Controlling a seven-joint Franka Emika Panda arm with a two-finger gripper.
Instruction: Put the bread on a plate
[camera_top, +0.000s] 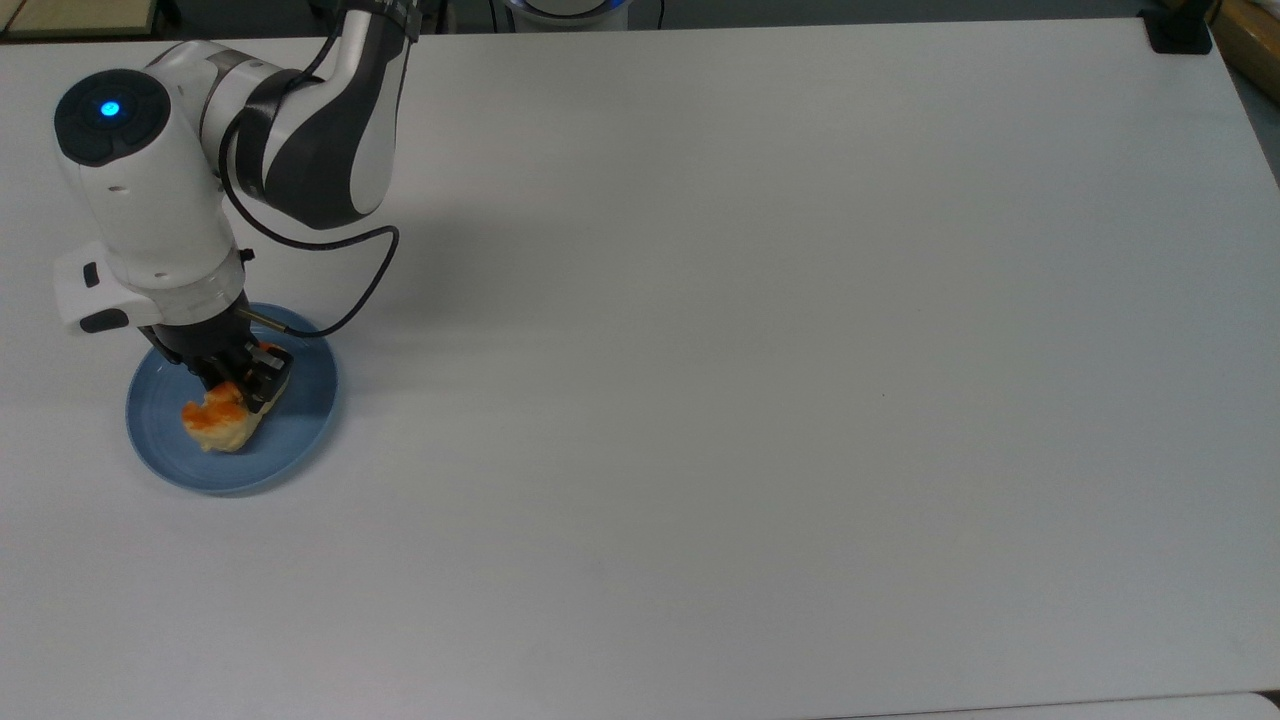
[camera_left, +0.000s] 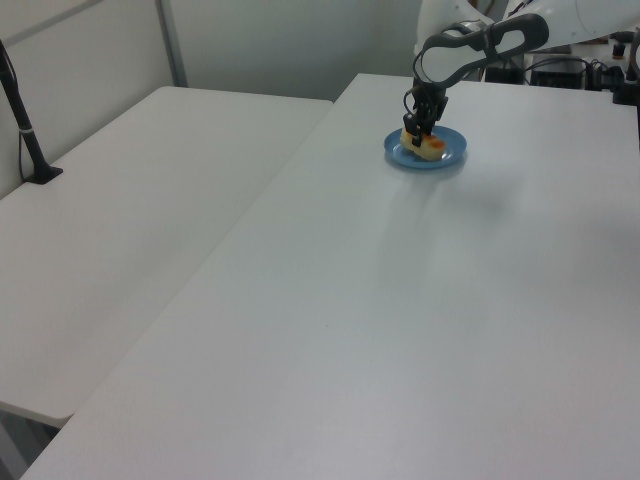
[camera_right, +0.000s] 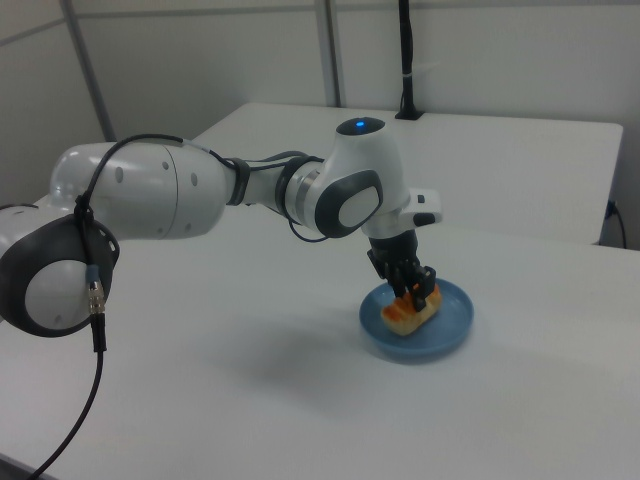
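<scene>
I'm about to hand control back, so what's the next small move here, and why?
Probably open the gripper and let go. The bread is pinched between the fingers and appears to sit low inside the plate, well within its rim in the top and right views. A further lateral move seems unnecessary; release, then lift straight up.

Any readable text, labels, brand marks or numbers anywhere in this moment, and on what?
None. The bread, the plate, the table and the arm carry no legible writing. The gripper is plain black; the arm's blue light is a glow, not a sign.
</scene>
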